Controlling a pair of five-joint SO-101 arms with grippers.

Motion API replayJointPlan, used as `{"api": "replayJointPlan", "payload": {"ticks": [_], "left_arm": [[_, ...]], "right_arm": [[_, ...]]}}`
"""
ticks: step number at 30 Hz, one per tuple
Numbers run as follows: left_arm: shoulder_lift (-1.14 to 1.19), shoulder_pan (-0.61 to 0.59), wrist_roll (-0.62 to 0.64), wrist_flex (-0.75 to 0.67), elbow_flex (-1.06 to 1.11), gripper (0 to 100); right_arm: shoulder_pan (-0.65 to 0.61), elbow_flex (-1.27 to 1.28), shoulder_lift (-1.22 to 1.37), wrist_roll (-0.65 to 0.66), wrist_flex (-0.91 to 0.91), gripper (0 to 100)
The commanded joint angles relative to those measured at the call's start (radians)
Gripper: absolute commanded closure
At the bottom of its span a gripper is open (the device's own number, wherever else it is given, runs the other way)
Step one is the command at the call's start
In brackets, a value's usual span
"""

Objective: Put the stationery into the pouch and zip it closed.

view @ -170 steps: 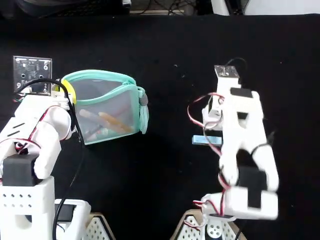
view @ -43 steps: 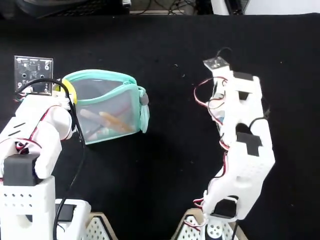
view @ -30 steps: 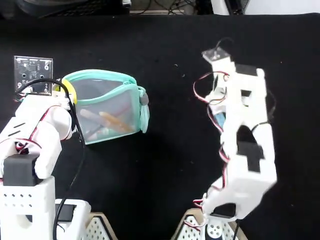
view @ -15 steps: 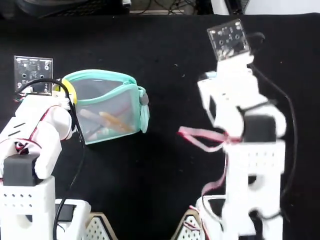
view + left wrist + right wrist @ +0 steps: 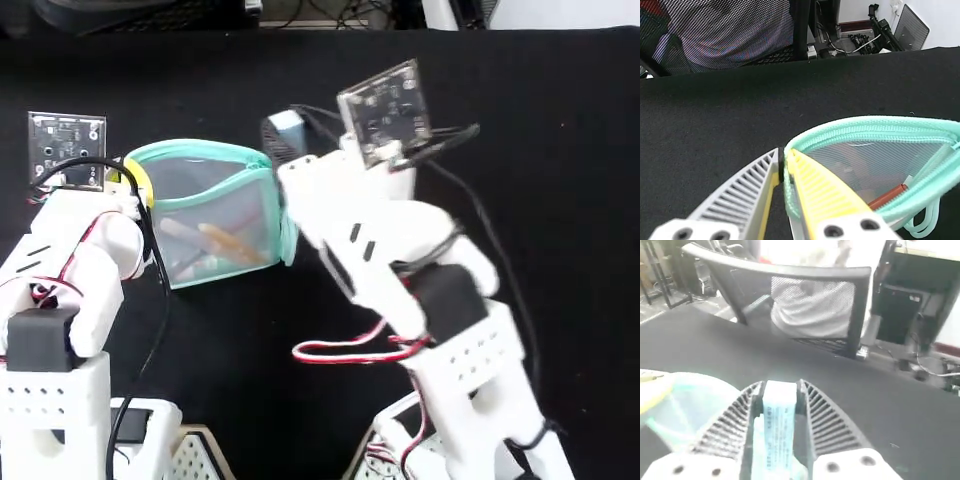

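Note:
The mint-edged mesh pouch (image 5: 215, 215) lies open at the table's left, with pens (image 5: 225, 243) inside. My left gripper (image 5: 135, 185) is shut on the pouch's left rim; the left wrist view shows its yellow finger (image 5: 815, 187) inside the mint zipper edge (image 5: 875, 125) and its white one outside. My right gripper (image 5: 283, 135) hovers at the pouch's far right corner, shut on a light blue flat eraser-like piece (image 5: 287, 125). In the right wrist view that piece (image 5: 777, 425) sits between the ribbed fingers (image 5: 827, 420), with the pouch (image 5: 685, 400) below and to the side.
Black cloth (image 5: 560, 180) covers the table, with bare room at the right and centre. The right arm's body (image 5: 400, 260) spans the middle, beside the pouch's right end. Red and white cables (image 5: 350, 350) hang under it. A mesh chair (image 5: 815, 305) stands beyond the table.
My right arm has lifted the blue piece off the table at the right and swung left to the pouch's right corner. The left arm and pouch have stayed still.

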Motion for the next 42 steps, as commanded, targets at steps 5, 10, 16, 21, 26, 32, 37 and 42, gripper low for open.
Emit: {"api": "replayJointPlan", "payload": {"ticks": [5, 10, 16, 21, 26, 32, 37, 42], "left_arm": [[0.028, 0.007, -0.005, 0.014, 0.193, 97], [0.028, 0.007, -0.005, 0.015, 0.193, 97], [0.031, 0.007, -0.005, 0.012, 0.194, 97], [0.029, 0.007, -0.005, 0.012, 0.194, 97], [0.029, 0.007, -0.005, 0.012, 0.194, 97], [0.029, 0.007, -0.005, 0.012, 0.194, 97], [0.031, 0.007, -0.005, 0.011, 0.194, 97], [0.029, 0.007, -0.005, 0.011, 0.194, 97]], "right_arm": [[-0.072, 0.140, -0.024, -0.026, -0.299, 98.6], [-0.094, 0.104, -0.024, -0.031, -0.333, 98.6], [-0.107, 0.028, -0.016, -0.032, -0.339, 98.6], [-0.149, 0.035, -0.012, -0.031, -0.376, 98.6], [-0.149, 0.087, 0.076, -0.031, -0.474, 98.6], [-0.149, 0.102, 0.211, -0.031, -0.497, 98.6], [-0.146, 0.133, 0.223, -0.025, -0.496, 98.6], [-0.143, 0.194, 0.225, -0.025, -0.496, 98.6]]}}
